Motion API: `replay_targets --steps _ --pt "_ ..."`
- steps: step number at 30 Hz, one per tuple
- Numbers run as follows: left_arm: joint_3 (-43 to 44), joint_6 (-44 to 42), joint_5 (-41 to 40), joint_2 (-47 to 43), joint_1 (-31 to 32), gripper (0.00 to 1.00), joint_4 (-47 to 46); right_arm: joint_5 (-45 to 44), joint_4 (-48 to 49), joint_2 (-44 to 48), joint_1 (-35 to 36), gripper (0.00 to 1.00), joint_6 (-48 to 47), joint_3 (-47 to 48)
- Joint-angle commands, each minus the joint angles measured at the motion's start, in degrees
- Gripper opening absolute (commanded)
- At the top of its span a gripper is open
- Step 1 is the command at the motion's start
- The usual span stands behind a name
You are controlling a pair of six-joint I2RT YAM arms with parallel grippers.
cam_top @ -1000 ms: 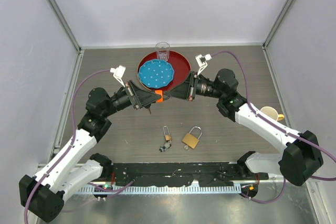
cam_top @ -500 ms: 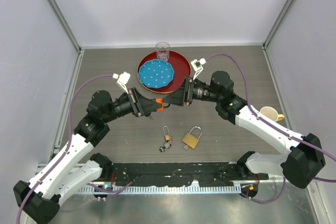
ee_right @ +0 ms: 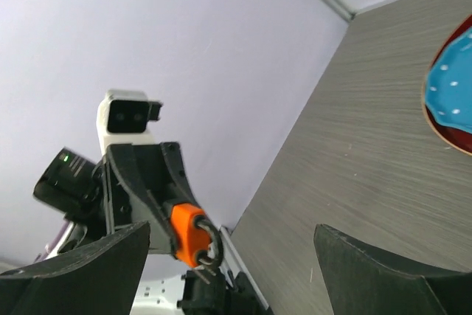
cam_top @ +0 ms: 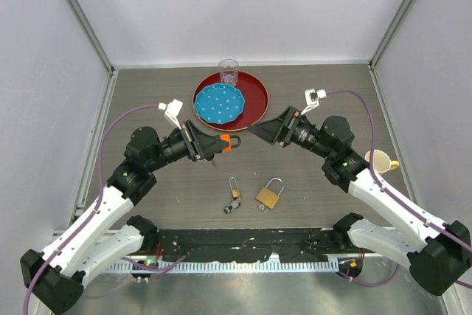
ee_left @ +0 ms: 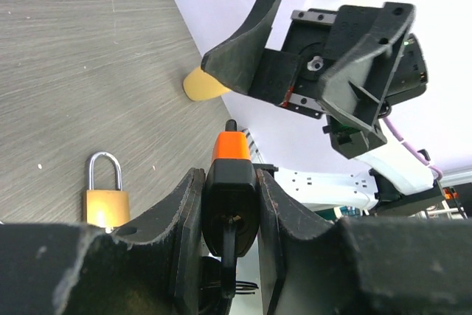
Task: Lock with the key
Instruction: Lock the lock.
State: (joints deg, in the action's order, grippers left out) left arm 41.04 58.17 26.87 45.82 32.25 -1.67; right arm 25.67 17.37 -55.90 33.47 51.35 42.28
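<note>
My left gripper (cam_top: pixel 215 145) is shut on an orange and black padlock (cam_top: pixel 225 143), held above the table with its shackle toward the right arm. In the left wrist view the padlock (ee_left: pixel 231 149) sits between my pads (ee_left: pixel 188 197), and a dark key (ee_left: pixel 227 245) sticks out of its underside. My right gripper (cam_top: pixel 259 130) hangs open and empty a short way to the right of the lock. In the right wrist view the padlock (ee_right: pixel 186 234) and its shackle (ee_right: pixel 212 245) show between my spread jaws, well apart from them.
A brass padlock (cam_top: pixel 269 196) and a small padlock with keys (cam_top: pixel 234 195) lie on the table near the front. A red tray (cam_top: pixel 254 97) with a blue plate (cam_top: pixel 219 103) and a glass (cam_top: pixel 228 71) stands behind. A yellow mug (cam_top: pixel 379 160) sits at the right.
My right gripper has opened from shut and drawn back to the right, away from the padlock. The left gripper has kept its hold and moved only a little.
</note>
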Motion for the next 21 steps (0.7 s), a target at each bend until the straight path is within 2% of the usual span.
replay_targets --steps 1,8,12,19,21 --pt "-0.69 2.21 -1.73 -0.03 0.09 0.0 -8.69 -5.36 5.75 2.11 -1.31 0.99 7.53 -3.25" --pt "-5.08 6.69 -5.34 0.5 0.27 0.0 -18.0 -6.69 16.28 0.01 -1.22 0.98 16.84 -8.18" --pt "-6.93 8.09 -9.72 -0.47 0.45 0.0 -21.34 -4.41 24.36 -3.59 -0.61 0.95 18.43 -8.01" --pt "-10.1 9.68 -15.97 -2.23 0.53 0.0 -26.88 -4.66 27.45 -10.27 1.77 0.89 18.69 -5.37" --pt "-10.62 9.86 -16.68 -2.49 0.62 0.0 -27.16 -5.01 31.31 -11.59 2.56 0.84 19.49 -5.46"
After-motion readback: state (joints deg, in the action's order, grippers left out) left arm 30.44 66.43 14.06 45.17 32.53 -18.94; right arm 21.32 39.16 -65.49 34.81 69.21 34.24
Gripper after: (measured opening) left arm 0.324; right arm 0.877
